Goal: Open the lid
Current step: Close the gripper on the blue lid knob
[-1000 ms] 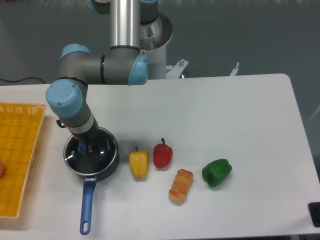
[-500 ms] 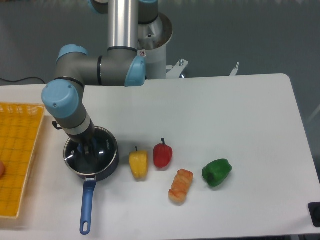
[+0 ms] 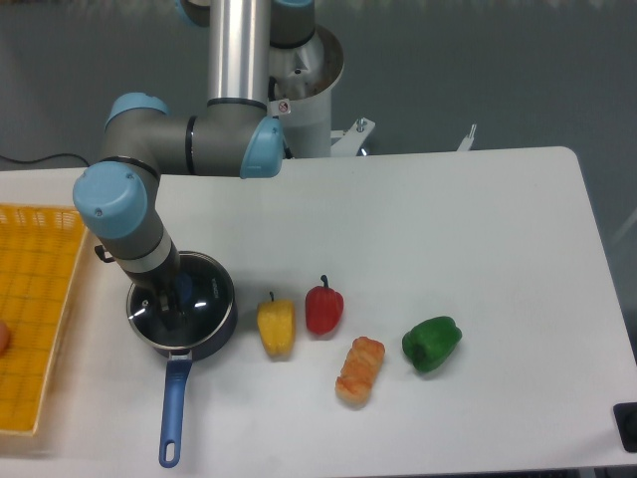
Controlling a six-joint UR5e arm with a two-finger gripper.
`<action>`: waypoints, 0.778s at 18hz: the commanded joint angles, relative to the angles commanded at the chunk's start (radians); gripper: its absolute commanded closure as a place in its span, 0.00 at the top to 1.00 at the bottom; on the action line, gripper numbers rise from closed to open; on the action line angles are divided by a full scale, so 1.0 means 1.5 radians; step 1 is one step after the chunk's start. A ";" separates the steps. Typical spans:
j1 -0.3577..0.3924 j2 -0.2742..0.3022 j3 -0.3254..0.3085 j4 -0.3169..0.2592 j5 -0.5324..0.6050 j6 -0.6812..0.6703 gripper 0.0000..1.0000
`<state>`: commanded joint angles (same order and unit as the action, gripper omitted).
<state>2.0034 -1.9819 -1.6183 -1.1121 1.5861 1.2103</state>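
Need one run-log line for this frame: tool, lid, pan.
tool: over lid, open or closed unclear | round clear glass lid with blue knob: seated on pan | dark saucepan with blue handle: on white table | phase: lid not lifted

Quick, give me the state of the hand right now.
Hand: down over the lid on the saucepan, by the blue knob; whether it is open or closed cannot be told.

gripper (image 3: 171,302) over lid (image 3: 199,296) knob
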 joint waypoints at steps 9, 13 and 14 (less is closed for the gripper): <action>0.000 0.005 -0.006 -0.001 0.001 0.001 0.82; 0.000 0.005 -0.007 -0.001 0.002 0.001 0.77; 0.000 0.006 -0.007 -0.002 0.002 0.001 0.74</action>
<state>2.0034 -1.9727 -1.6291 -1.1152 1.5892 1.2118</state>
